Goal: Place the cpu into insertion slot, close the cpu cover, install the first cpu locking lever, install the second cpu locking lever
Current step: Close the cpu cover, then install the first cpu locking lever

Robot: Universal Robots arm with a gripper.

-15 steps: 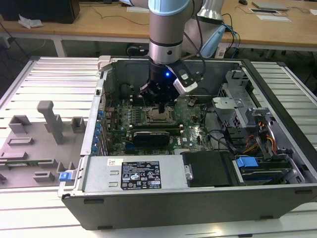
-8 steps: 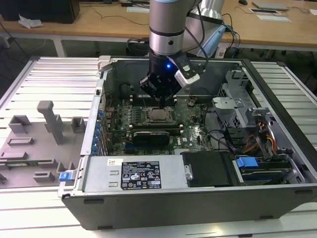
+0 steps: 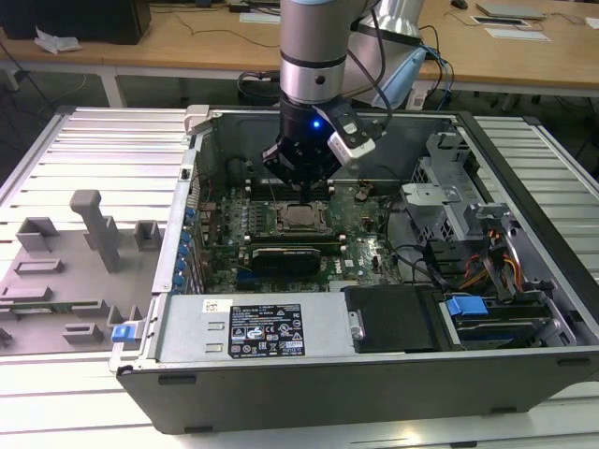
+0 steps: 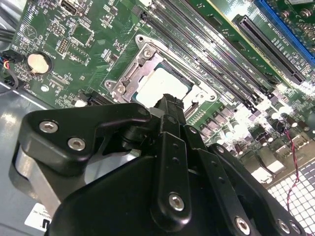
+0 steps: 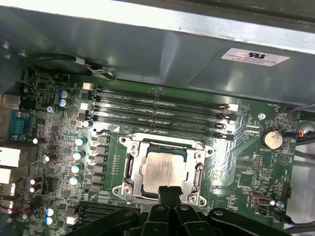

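Gripper (image 5: 170, 192), closed and empty, poised over the cpu (image 5: 161, 169), which lies seated on the board (image 5: 241, 169) with the cover (image 5: 131, 166) down around it. We judge an off-centre push could scratch the cpu or slip off the cover.

One cpu (image 5: 162, 172), one cpu cover (image 5: 131, 168), eight memory slots (image 5: 157, 109)

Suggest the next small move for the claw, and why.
Probably ease the shut claw straight down onto the edge of the cpu cover. The cpu sits in the socket with the cover lying over it, and the claw's tips hang right at that frame edge. I cannot tell whether they touch it.
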